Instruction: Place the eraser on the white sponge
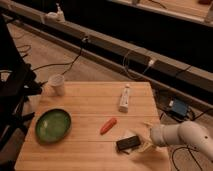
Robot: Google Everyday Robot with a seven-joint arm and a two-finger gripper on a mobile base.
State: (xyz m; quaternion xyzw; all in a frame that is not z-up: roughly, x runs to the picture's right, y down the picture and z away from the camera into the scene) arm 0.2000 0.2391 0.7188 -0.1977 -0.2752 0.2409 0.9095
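The eraser is a flat black block lying near the front right edge of the wooden table. A small pale edge just behind it looks like the white sponge, mostly hidden by the eraser; I cannot tell if the eraser rests on it. My gripper reaches in from the right at the end of the white arm and is above the eraser's right end, not touching it.
An orange carrot-shaped item lies left of the eraser. A white tube lies at the back right, a white cup at the back left, and a green plate at the left. Cables run across the floor behind.
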